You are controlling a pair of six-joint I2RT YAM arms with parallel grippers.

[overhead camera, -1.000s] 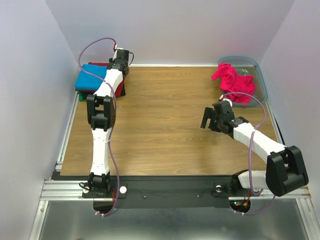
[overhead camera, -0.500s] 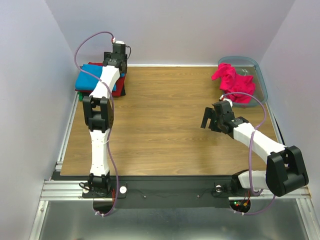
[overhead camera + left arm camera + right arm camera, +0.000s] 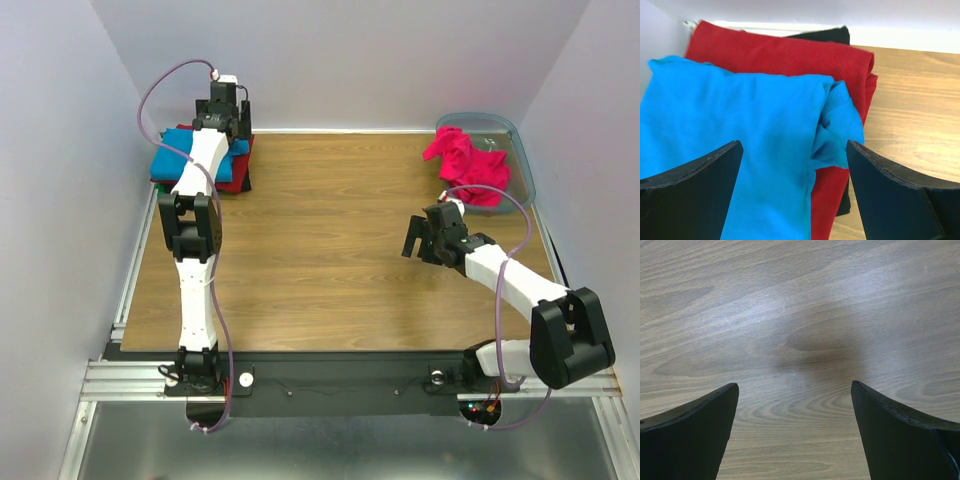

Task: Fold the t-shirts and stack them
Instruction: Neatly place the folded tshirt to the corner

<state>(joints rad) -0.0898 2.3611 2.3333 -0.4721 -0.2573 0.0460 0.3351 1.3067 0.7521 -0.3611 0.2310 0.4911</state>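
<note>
While your left gripper [image 3: 793,150] hovered wide over the blue t-shirt [image 3: 730,110] at the far-left corner, its bunched sleeve [image 3: 837,125] could have snagged; your right gripper [image 3: 794,387] gaped empty.

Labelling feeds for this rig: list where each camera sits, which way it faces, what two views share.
Top external: above and behind the bases, overlooking the table; left arm and right arm show.
Left wrist: on the left gripper, facing the blue t-shirt atop the dark red t-shirt; open fingers show.
Right wrist: on the right gripper, facing bare wood; open fingers show.
Shared: top external and left wrist see the blue t-shirt.
</note>
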